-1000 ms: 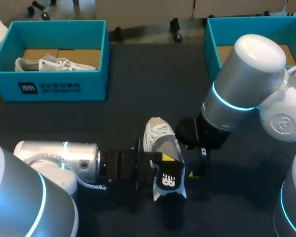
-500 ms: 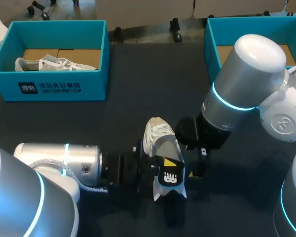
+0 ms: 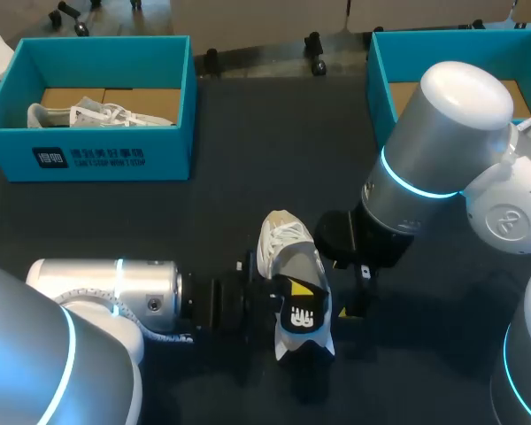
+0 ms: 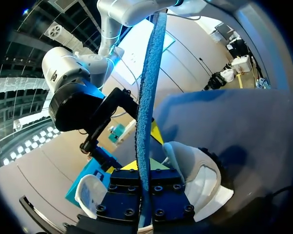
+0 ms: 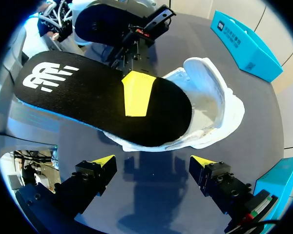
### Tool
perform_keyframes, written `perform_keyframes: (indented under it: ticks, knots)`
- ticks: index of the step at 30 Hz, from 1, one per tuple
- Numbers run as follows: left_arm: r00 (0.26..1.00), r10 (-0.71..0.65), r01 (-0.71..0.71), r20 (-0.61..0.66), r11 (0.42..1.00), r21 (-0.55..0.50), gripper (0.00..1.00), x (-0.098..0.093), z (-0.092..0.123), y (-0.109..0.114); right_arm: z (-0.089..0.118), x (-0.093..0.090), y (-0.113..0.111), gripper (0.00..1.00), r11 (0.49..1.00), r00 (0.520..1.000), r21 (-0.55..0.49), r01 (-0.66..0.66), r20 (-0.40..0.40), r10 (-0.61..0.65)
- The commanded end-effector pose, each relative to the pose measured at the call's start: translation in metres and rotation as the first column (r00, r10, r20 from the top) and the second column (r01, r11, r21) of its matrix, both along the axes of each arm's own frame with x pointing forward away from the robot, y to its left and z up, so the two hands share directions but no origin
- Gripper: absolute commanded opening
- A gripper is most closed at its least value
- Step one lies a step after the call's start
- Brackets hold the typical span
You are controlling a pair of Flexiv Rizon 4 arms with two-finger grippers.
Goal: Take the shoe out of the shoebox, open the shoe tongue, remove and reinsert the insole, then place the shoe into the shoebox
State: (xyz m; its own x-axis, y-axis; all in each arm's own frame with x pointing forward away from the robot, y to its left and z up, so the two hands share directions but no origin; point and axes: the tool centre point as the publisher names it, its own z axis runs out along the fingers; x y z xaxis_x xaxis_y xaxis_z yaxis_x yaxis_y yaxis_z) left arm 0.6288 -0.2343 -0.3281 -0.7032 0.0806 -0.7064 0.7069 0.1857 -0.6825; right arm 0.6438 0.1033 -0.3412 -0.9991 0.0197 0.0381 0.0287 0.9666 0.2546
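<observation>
Clamping the insole (image 4: 147,112) from both sides, the left gripper (image 3: 267,299) sat low in the centre of the head view, its arm coming in from the lower left. In the left wrist view the insole stood edge-on between the fingers, blue underside showing, and ran straight ahead of them.

The insole's black top face, with a white logo, was turned toward the right gripper (image 5: 154,166). Its logo end pointed to the bottom of the head view. Its other end overlapped the opening of the shoe (image 3: 286,245); could not tell whether it was inside.

The shoe, white, rested on the dark surface (image 3: 248,159) at frame centre, toe toward the top of the head view, between the two grippers.

The right gripper was just right of the shoe in the head view, with the arm coming in from the right. Its yellow-tipped fingers stood wide apart with nothing between them, the insole and shoe ahead of them.

The left shoebox (image 3: 88,158), teal, stood at upper left with another white shoe (image 3: 97,113) lying inside. The right shoebox (image 3: 380,75), also teal, was at upper right, partly hidden by the right arm.
</observation>
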Motion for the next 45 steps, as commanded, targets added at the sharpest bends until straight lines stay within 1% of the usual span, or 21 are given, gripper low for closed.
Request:
perform_keyframes:
  ticks: [1, 7, 15, 22, 24, 27, 29, 31, 32, 35, 37, 44, 45]
  knots:
    - [1.0, 0.0, 0.0, 0.022, 1.0, 0.012, 0.0, 0.003, -0.003, -0.003, -0.002, -0.001, 0.0, 1.0, 1.0, 1.0, -0.001, 0.001, 0.002, -0.001]
    - [0.997, 0.012, -0.015, 0.083, 0.999, 0.031, 0.0, 0.009, -0.009, -0.005, -0.002, -0.001, 0.0, 1.0, 1.0, 1.0, -0.001, 0.001, 0.002, -0.001]
    - [0.994, 0.027, -0.032, 0.108, 0.998, 0.046, 0.0, 0.018, -0.016, -0.007, -0.002, -0.001, 0.0, 1.0, 1.0, 1.0, -0.001, 0.001, 0.002, -0.001]
    - [0.991, 0.034, -0.04, 0.128, 0.998, 0.044, 0.0, 0.021, -0.016, -0.005, -0.002, -0.001, 0.0, 1.0, 1.0, 1.0, -0.001, 0.001, 0.002, -0.001]
    - [0.992, 0.034, -0.04, 0.124, 0.998, 0.04, 0.0, 0.02, -0.014, -0.003, -0.002, -0.001, 0.0, 1.0, 1.0, 1.0, -0.001, 0.001, 0.002, -0.001]
    - [0.996, 0.032, -0.035, 0.078, 0.999, 0.038, 0.0, 0.016, -0.01, -0.001, -0.002, -0.001, 0.0, 1.0, 1.0, 1.0, -0.001, 0.001, 0.002, -0.001]
    - [0.998, 0.031, -0.033, 0.061, 0.999, 0.037, 0.26, 0.014, -0.007, 0.0, -0.002, -0.001, 0.0, 1.0, 1.0, 1.0, -0.001, 0.001, 0.002, -0.001]
    - [0.998, 0.029, -0.032, 0.063, 0.999, 0.037, 0.32, 0.011, -0.004, 0.001, -0.002, -0.001, 0.0, 1.0, 1.0, 1.0, -0.001, 0.001, 0.002, -0.001]
    - [0.998, 0.03, -0.032, 0.062, 0.999, 0.038, 0.34, 0.01, -0.002, 0.001, -0.002, -0.001, 0.0, 1.0, 1.0, 1.0, -0.001, 0.001, 0.002, -0.001]
    - [0.998, 0.045, -0.047, 0.041, 0.998, 0.047, 0.35, 0.006, 0.003, 0.002, -0.002, -0.001, 0.0, 1.0, 1.0, 1.0, -0.001, 0.001, 0.002, -0.001]
    - [0.998, 0.053, -0.054, 0.035, 0.997, 0.046, 0.31, 0.005, 0.006, 0.001, -0.002, -0.001, 0.0, 1.0, 1.0, 1.0, -0.001, 0.001, 0.002, -0.001]
    - [0.996, 0.088, -0.089, 0.007, 0.994, 0.064, 0.29, -0.004, 0.013, -0.001, -0.002, -0.001, 0.0, 1.0, 1.0, 1.0, -0.001, 0.001, 0.002, -0.001]
    - [0.996, 0.089, -0.09, 0.008, 0.994, 0.064, 0.27, -0.005, 0.013, -0.001, -0.002, -0.001, 0.0, 1.0, 1.0, 1.0, -0.001, 0.001, 0.002, -0.001]
